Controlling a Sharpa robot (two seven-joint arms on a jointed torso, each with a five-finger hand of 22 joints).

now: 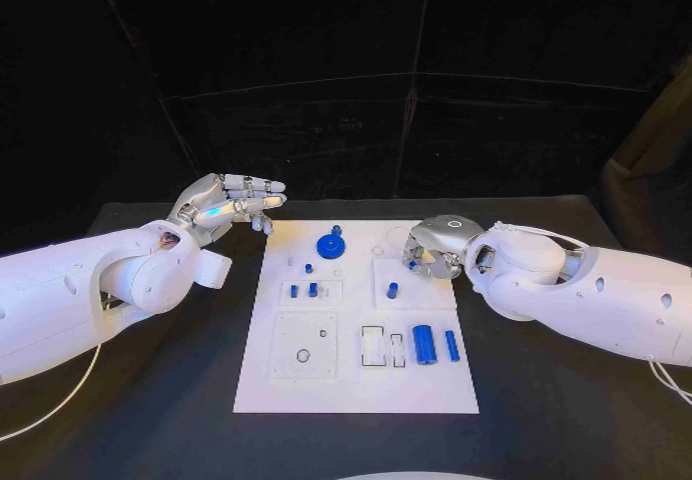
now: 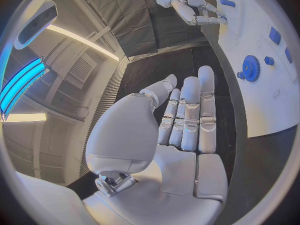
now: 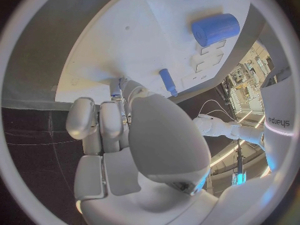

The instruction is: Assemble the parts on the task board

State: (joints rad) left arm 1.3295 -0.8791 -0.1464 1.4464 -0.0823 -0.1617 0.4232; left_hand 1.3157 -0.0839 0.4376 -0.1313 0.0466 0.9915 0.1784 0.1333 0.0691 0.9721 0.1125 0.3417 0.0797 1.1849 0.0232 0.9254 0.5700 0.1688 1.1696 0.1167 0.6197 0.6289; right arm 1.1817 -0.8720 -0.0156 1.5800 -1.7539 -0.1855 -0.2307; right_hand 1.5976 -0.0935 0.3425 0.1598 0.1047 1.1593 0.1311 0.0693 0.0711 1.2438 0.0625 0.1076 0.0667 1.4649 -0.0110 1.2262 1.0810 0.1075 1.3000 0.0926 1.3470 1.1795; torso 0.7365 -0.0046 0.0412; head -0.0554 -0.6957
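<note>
The left hand (image 1: 231, 205) is raised off the far left corner of the task board (image 1: 361, 390), holding nothing, its fingers (image 2: 190, 115) straight and close side by side with the thumb set a little apart; the blue gear (image 1: 332, 245) stands on the board just beyond those fingertips toward the board's middle, with a small blue peg (image 2: 269, 60) beside it; the right hand (image 1: 433, 250) is down over the board's far right part, fingers curled in toward the surface; they most likely pinch a small blue peg between thumb and fingers; a slim blue pin (image 1: 392, 290) stands just beside this hand on the side nearer the robot; further from it, toward the board's near edge, lie a thick blue cylinder (image 1: 424, 344) and a thinner blue rod (image 1: 451, 345), side by side and slightly apart; two short blue pegs (image 1: 303, 291) stand across the board, between the two hands.
</note>
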